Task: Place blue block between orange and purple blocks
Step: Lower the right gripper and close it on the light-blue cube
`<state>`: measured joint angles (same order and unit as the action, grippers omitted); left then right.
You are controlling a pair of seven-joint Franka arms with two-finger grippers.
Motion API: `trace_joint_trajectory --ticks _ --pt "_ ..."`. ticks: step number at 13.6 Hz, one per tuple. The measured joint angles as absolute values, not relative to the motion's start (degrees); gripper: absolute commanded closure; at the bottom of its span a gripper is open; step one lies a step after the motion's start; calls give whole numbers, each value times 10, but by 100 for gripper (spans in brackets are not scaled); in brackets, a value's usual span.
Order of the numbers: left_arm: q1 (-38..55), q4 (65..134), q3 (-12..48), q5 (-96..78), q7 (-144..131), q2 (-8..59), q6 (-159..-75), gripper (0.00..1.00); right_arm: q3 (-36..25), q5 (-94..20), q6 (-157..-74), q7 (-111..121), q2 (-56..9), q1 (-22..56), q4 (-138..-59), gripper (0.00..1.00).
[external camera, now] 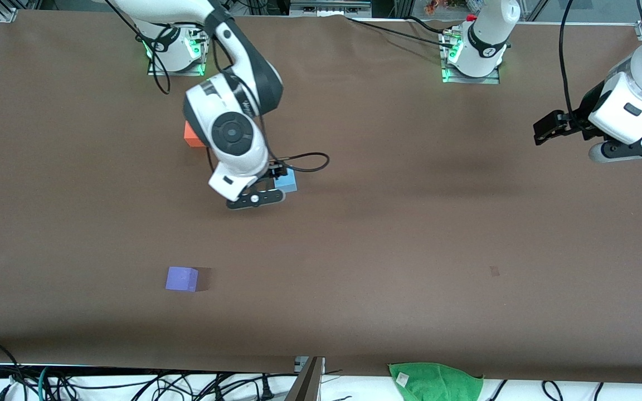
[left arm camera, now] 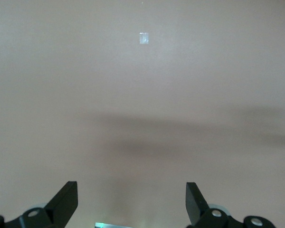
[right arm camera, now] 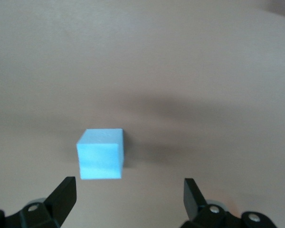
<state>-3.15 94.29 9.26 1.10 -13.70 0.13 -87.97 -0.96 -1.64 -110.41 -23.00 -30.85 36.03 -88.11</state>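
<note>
The light blue block [external camera: 287, 181] sits on the brown table, partly covered by the right arm's hand. In the right wrist view the blue block [right arm camera: 100, 154] lies just ahead of my open right gripper [right arm camera: 128, 190], off toward one finger and not between the jaws. My right gripper [external camera: 275, 171] is moving well above it. The orange block [external camera: 191, 135] shows half hidden by the right arm's wrist, farther from the front camera. The purple block [external camera: 181, 278] stands nearer to the front camera. My left gripper [external camera: 546, 131] waits open and empty [left arm camera: 131, 199] over bare table at the left arm's end.
A green cloth [external camera: 435, 381] lies off the table's near edge. A small pale mark [external camera: 494, 271] is on the table surface and also shows in the left wrist view [left arm camera: 144, 38]. A black cable [external camera: 307, 161] loops beside the right hand.
</note>
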Motion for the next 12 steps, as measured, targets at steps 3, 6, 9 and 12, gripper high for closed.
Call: trace_joint_trajectory --ticks 3,6,9,12 --pt "-32 987 94 11 -134 -14 -912 0 -9 -17 -1189 -257 -318 371 -934 0" --pt "-40 990 94 11 -129 -8 -923 0 -7 -17 -1265 -274 -319 381 -980 0" --pt "-51 990 92 11 -112 -1 -924 0 -4 -17 -1313 -285 -319 385 -1011 0" --pt "-52 990 93 11 -109 0 -924 0 -1 -17 -1339 -298 -319 393 -1032 0"
